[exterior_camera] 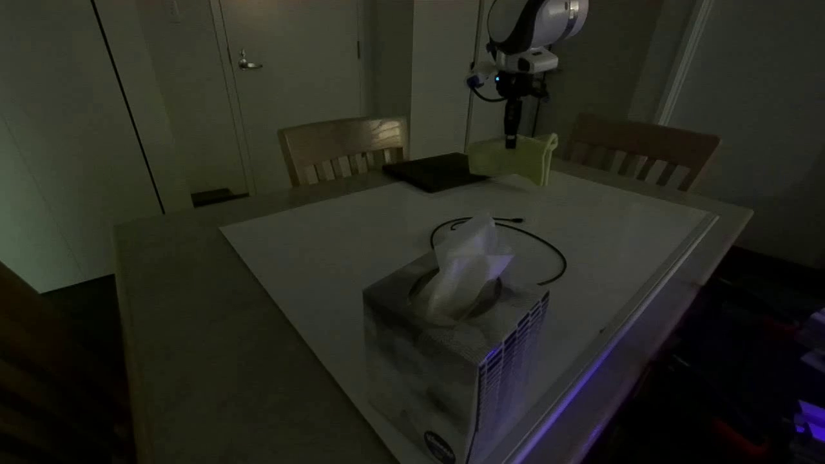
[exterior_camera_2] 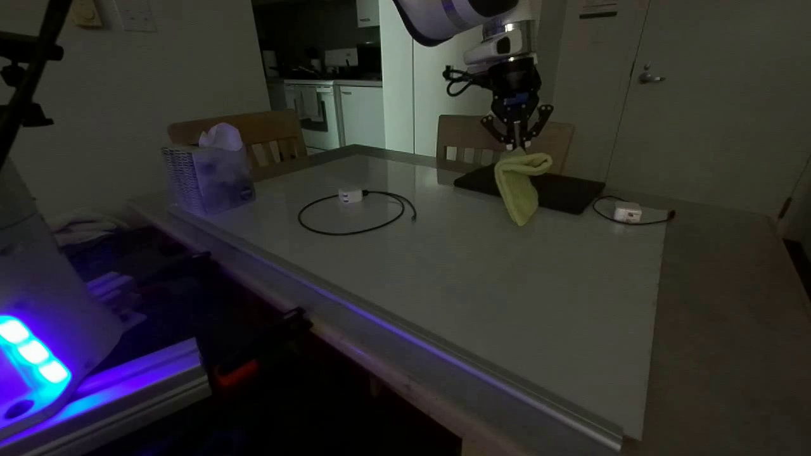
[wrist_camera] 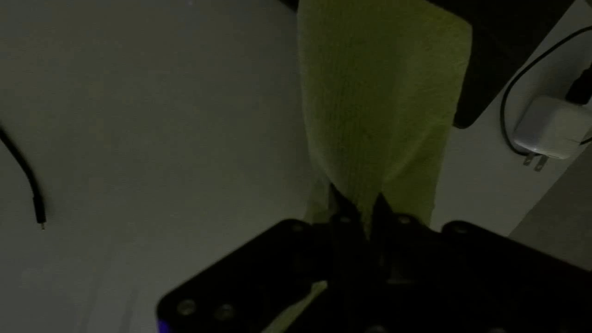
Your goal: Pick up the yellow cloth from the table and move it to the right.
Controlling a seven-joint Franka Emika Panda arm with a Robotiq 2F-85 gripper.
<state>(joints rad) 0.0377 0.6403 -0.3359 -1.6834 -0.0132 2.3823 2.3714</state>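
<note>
The yellow cloth hangs folded from my gripper over the far part of the table. It also shows in an exterior view, drooping to a lower corner; I cannot tell whether that corner touches the white table top. In that view the fingers point down and pinch the cloth's upper part. In the wrist view the cloth spreads out from between the dark fingertips, which are closed on it. The wrist view is very dark near the fingers.
A flat black pad lies behind and beneath the cloth. A white charger with a cable is beside it; another charger with a looped cable lies mid-table. A tissue box stands at the table's end. Wooden chairs line an edge.
</note>
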